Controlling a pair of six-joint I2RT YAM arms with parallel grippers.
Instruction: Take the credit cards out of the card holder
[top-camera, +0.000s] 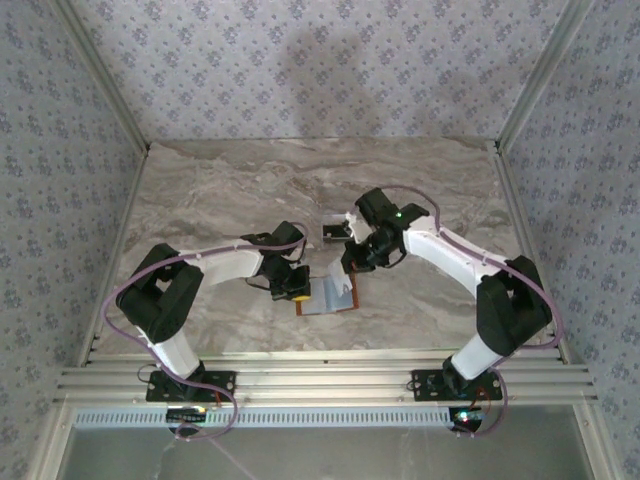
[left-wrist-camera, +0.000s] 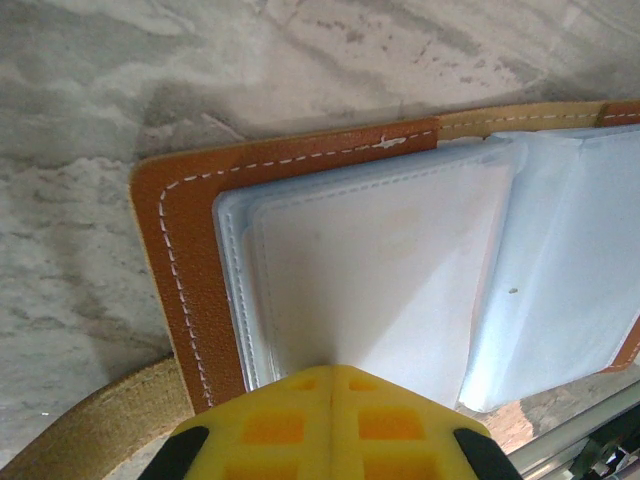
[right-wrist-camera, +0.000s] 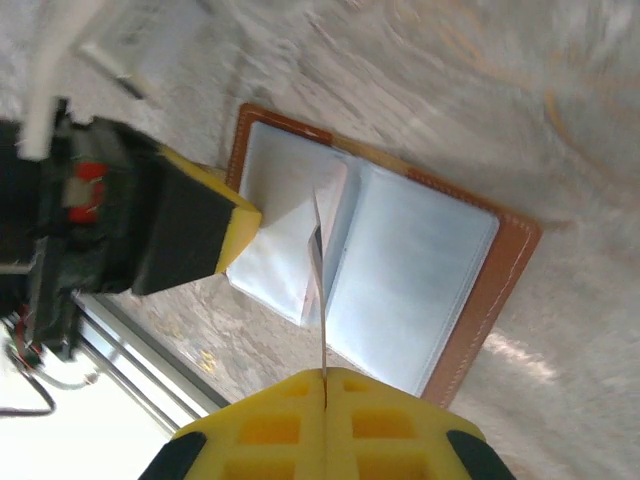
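Note:
The brown card holder (top-camera: 338, 300) lies open on the marble table, its grey-blue sleeves up (left-wrist-camera: 175, 230) (right-wrist-camera: 510, 260). My left gripper (top-camera: 298, 291) (left-wrist-camera: 333, 368) is shut, its yellow tip resting on the pale left-hand sleeve (left-wrist-camera: 380, 270); in the right wrist view that tip (right-wrist-camera: 238, 228) meets the sleeve's raised edge. My right gripper (top-camera: 352, 264) (right-wrist-camera: 324, 373) is shut on a thin credit card (right-wrist-camera: 321, 300), seen edge-on. The card stands upright over the fold, its far end clear of the sleeves. Other cards are hidden.
A small flat pale-and-dark object (top-camera: 330, 232) lies just behind the card holder. An aluminium rail (top-camera: 320, 380) runs along the table's near edge, and patterned walls (top-camera: 100, 150) close in the left, right and back sides.

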